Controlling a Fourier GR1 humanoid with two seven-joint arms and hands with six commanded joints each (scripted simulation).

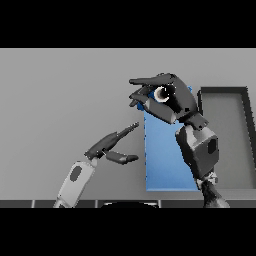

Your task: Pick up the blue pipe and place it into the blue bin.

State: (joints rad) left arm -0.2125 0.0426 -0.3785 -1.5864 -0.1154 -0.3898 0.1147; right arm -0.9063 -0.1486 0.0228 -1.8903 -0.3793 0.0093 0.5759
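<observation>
With the right hand (162, 97) over the bin's (165, 160) far edge, its fingers curled on the pipe (190, 90), which shows as a white ring-shaped end, an early release could drop the pipe beyond the bin onto the table (65, 90); the left hand (112, 146) hangs open left of the bin.
</observation>
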